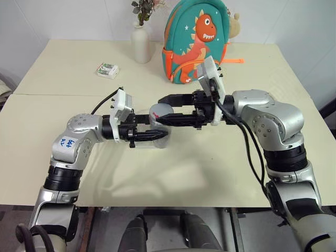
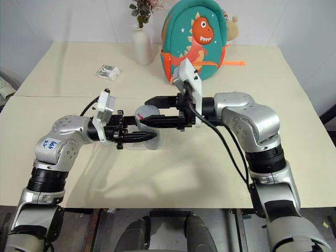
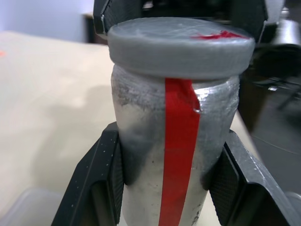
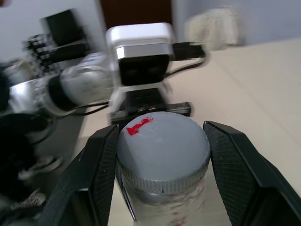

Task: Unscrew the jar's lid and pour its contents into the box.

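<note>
The silver jar (image 3: 141, 160), with a red strip down its side, hangs upright above the middle of the table. My left gripper (image 1: 156, 131) reaches in from the left, shut on the jar's body. The grey lid (image 4: 162, 146) sits on the jar's mouth with a red mark on top. My right gripper (image 1: 160, 110) comes in from the right, shut on the lid, one finger on each side of its rim. A rounded corner of the clear box (image 3: 26, 207) shows on the table below the jar. The contents are hidden inside the jar.
A white vase (image 1: 140, 44) with dried flowers stands at the back of the table. A green dinosaur backpack (image 1: 197, 39) stands beside it. A small white-and-green packet (image 1: 107, 70) lies at the back left. The table's front edge (image 1: 168, 203) is close to me.
</note>
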`<state>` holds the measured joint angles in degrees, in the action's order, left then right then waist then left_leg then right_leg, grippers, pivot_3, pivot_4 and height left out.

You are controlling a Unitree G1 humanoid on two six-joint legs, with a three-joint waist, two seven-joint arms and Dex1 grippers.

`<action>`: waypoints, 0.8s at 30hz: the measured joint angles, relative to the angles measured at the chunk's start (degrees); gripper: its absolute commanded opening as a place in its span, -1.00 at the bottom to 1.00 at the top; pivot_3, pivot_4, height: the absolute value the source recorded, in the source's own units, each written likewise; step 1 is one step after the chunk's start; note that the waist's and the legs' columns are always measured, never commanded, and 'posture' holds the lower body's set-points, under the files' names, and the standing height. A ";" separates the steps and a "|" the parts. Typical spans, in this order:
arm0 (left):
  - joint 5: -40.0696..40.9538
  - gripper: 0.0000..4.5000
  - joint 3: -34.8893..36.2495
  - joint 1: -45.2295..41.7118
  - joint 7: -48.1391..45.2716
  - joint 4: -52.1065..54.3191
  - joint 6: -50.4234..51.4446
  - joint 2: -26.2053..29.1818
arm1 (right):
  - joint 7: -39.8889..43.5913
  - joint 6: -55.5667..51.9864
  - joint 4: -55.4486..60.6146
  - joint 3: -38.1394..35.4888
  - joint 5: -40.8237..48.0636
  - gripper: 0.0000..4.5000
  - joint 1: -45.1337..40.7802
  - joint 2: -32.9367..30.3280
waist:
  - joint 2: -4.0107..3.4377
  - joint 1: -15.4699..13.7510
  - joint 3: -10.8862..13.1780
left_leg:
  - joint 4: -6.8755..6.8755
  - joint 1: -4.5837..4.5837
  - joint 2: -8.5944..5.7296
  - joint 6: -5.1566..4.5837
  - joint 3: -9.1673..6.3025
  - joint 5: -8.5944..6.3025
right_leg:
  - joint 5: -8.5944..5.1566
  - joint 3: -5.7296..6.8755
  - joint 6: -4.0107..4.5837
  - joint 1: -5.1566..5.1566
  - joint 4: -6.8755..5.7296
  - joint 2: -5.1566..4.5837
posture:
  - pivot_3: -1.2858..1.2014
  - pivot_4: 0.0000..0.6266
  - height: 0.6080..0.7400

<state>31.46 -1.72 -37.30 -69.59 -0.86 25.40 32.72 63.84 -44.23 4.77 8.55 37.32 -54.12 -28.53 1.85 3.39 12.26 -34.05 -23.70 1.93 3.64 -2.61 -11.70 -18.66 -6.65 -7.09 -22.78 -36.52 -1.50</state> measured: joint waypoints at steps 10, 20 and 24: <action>-1.36 -0.07 -3.14 -0.35 -6.35 -3.81 -5.20 0.34 | 11.65 7.06 -6.04 4.18 -2.63 0.11 -1.22 -2.16 | -0.03 -0.01 0.02 | -0.08 -0.04 0.00 0.00 -0.05 -0.01 | -0.01 0.00 -0.02 -0.02 -0.05 -0.01 | 0.03 -0.52 1.00; -1.50 -0.07 -2.87 -0.33 -6.09 -4.22 -7.25 -0.07 | 11.21 7.28 -5.96 3.86 -2.51 0.52 -1.14 -2.17 | -0.03 -0.04 0.02 | -0.14 -0.04 0.00 0.00 -0.09 -0.01 | -0.01 0.03 -0.02 -0.02 -0.15 -0.02 | 0.03 -0.52 1.00; -1.79 -0.07 -1.42 0.04 -5.97 -4.26 -8.91 -0.07 | 10.27 6.09 -7.07 1.19 -2.55 1.00 -0.68 -3.30 | -0.04 -0.15 0.02 | -0.19 -0.04 -0.01 0.00 -0.09 -0.01 | -0.01 0.04 -0.01 -0.02 -0.18 -0.03 | 0.03 -0.52 1.00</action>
<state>29.67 -3.14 -37.26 -75.56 -5.12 16.49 32.65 74.12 -38.15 -2.30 9.73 34.77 -54.80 -31.83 1.81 3.24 12.28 -34.24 -23.75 1.92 3.64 -2.70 -11.71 -18.67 -6.62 -7.10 -22.80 -36.70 -1.53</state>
